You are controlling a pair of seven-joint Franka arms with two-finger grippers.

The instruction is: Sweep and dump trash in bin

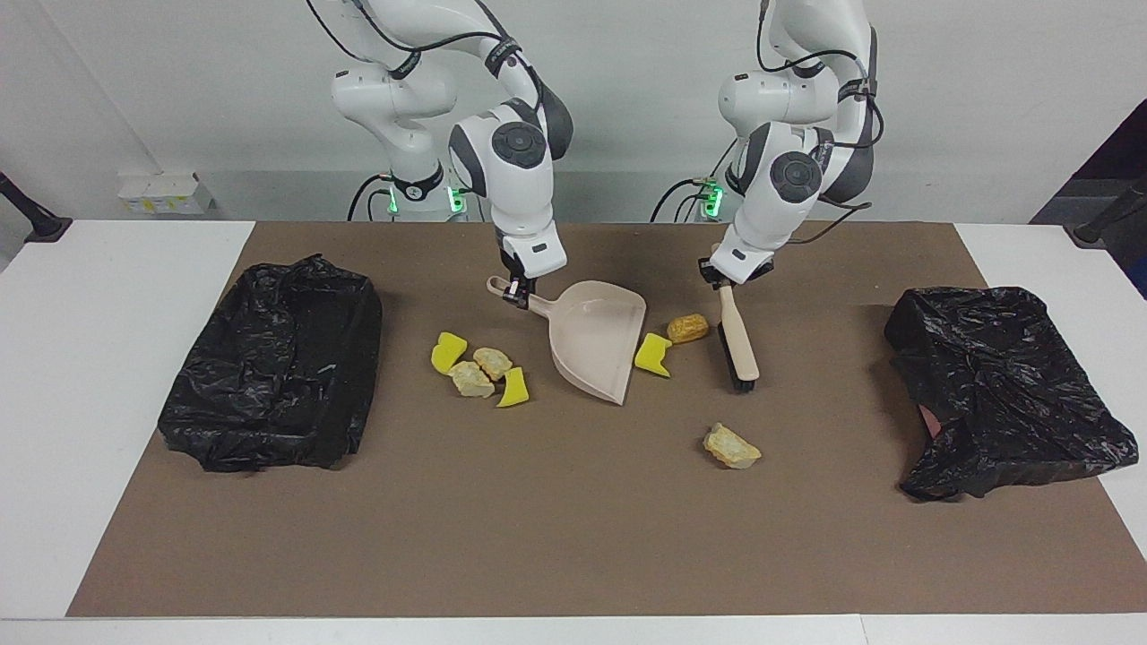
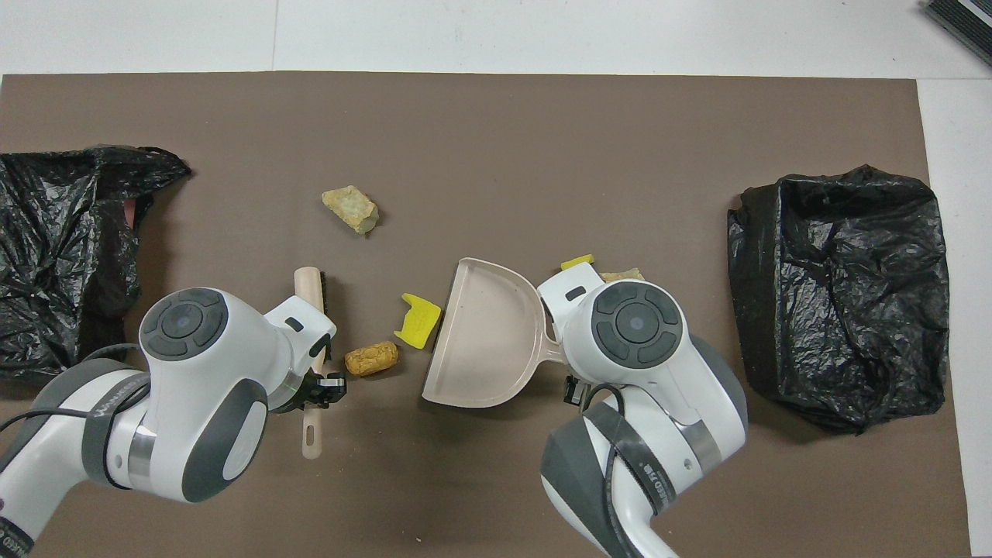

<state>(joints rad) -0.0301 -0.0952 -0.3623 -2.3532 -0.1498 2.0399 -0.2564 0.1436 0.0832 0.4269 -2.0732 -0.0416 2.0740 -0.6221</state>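
text: none fully legible | partial grey lettering on dark band of white left robot arm | unreadable

Seven small bits of trash lie scattered on the brown mat. A cluster of four sits by the dustpan on the right arm's side: a yellow sponge piece, two pale bread-like chunks touching each other, and a second yellow piece at their five o'clock. A notched yellow sponge piece touches the pan's open edge, a golden-brown chunk at its one o'clock. A pale chunk lies alone, farther from the robots.
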